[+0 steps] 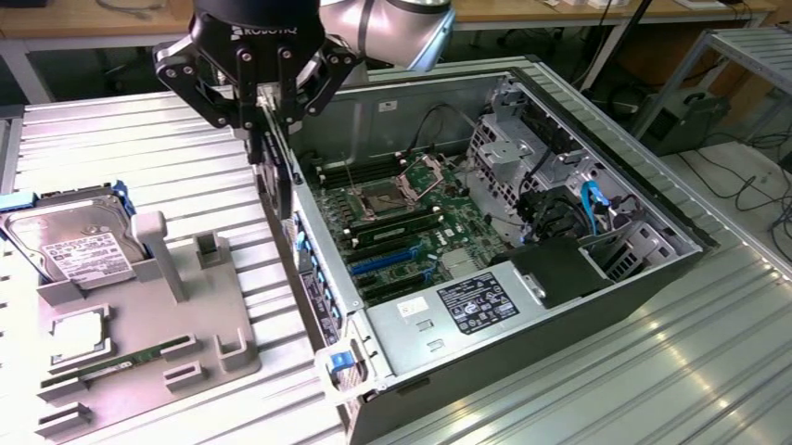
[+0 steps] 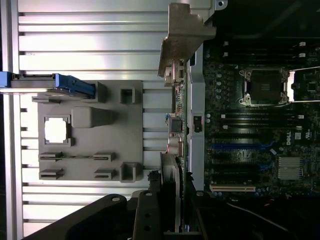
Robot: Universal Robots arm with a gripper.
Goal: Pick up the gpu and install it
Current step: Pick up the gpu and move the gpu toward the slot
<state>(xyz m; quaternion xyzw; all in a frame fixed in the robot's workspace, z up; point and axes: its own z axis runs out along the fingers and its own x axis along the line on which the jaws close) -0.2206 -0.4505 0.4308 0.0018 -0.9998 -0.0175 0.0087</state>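
The metal table (image 1: 124, 139) carries the open case (image 1: 396, 116), which fills the centre and the exterior view's right, with the motherboard (image 1: 433, 232) on its floor. The grey tray (image 1: 185, 334) lies at the exterior view's lower left. The hard drive (image 1: 74, 246) stands at the tray's far left.

The gripper (image 1: 262, 130) hangs at the upper centre of the exterior view. Its fingers are pressed onto the gpu (image 1: 280, 190), pinching it by its upper part. The card hangs edge-on and upright, above the case wall on the exterior view's left, between the tray and the motherboard. It touches neither of them, as far as I can judge.

I judge the step in hand to be the carrying of the card over the case. To do it well, the card should stay upright and not swing. Its long edge should run parallel to the blue slots (image 1: 389, 260), and its bracket should face the slotted case wall.

The exterior view gives the height of the card over the wall. The wrist view looks down along the card. There the silver bracket (image 2: 182, 37) and the thin green edge of the gpu (image 2: 181, 115) lie over the wall line, beside the motherboard and apart from the blue slots (image 2: 240, 147). The sideways offset is read better here.
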